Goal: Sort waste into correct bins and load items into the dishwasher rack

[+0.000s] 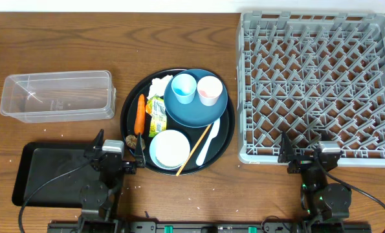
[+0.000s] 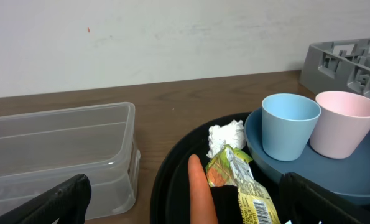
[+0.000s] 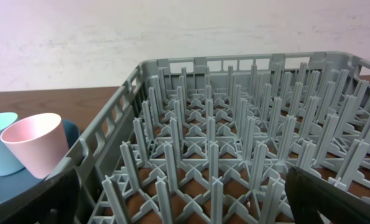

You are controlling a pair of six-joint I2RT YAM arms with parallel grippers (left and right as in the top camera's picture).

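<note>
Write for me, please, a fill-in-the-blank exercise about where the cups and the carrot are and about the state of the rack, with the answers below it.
1. The light blue cup and the pink cup stand on the dark blue ____.
2. The orange carrot lies on the round black ____.
3. The dishwasher rack is ____ of dishes.
Missing words: plate; tray; empty.

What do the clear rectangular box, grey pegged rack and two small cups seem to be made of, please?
Clear rectangular box: probably glossy thin plastic; see-through. Grey pegged rack: matte moulded plastic; uniform lattice. Light blue cup, pink cup: likely matte plastic; no glare.
</note>
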